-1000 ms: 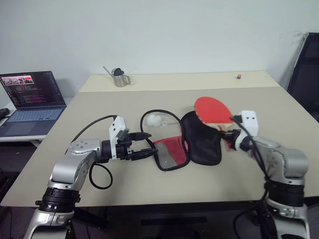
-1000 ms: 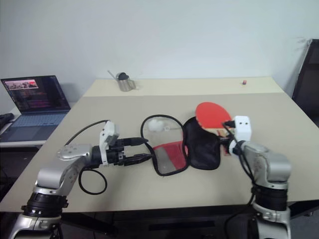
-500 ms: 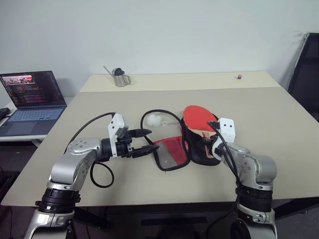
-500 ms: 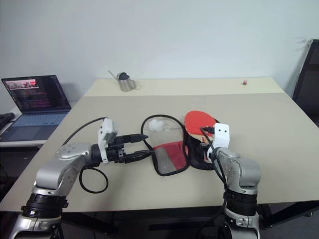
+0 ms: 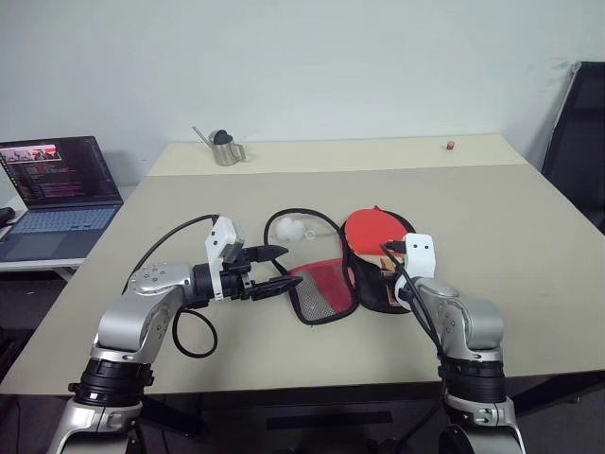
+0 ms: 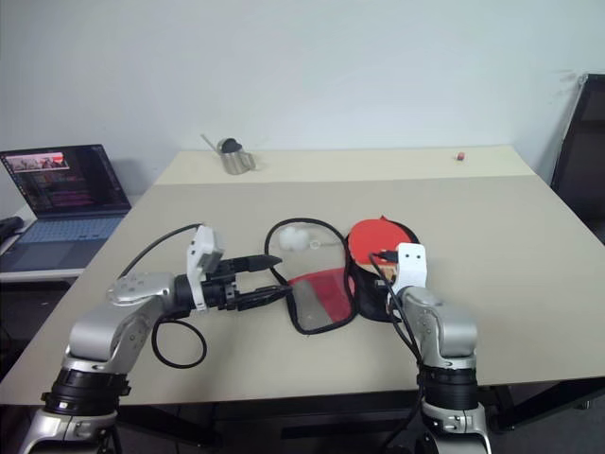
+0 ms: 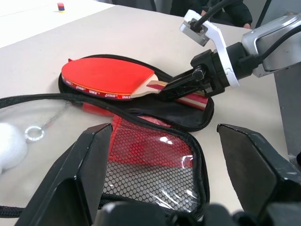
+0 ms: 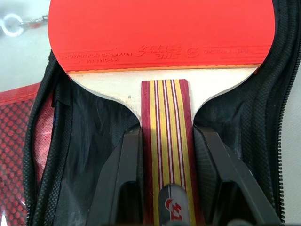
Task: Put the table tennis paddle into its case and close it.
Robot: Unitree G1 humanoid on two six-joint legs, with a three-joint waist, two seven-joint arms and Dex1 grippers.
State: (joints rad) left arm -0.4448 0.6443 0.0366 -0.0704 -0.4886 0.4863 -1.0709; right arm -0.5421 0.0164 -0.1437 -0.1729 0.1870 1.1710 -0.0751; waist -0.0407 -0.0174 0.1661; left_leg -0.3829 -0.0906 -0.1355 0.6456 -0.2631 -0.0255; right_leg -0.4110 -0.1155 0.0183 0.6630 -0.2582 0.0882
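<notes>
The table tennis paddle [image 8: 160, 28] has a red face and a striped wooden handle [image 8: 167, 122]. My right gripper [image 8: 167, 136] is shut on that handle. The paddle sits low inside the zipper rim of the case's black half [image 5: 371, 288], head away from me; I cannot tell whether it rests on the fabric. The case lies open on the table, its red mesh half [image 5: 321, 288] spread to the left. My left gripper [image 5: 286, 267] stands open just left of the mesh half [image 7: 155, 165], fingers held higher than its edge, gripping nothing.
A white ball [image 5: 295, 228] and a metal ring [image 7: 32, 135] lie inside the clear part of the case's left half. A laptop [image 5: 61, 184] sits on a side table at left. A metal cup [image 5: 225, 148] and a small red object [image 5: 451, 145] stand at the back. A black chair [image 5: 577, 142] is at right.
My right arm has moved left and down, carrying the paddle from the case's right side to over its black half. The left gripper has stayed put.
</notes>
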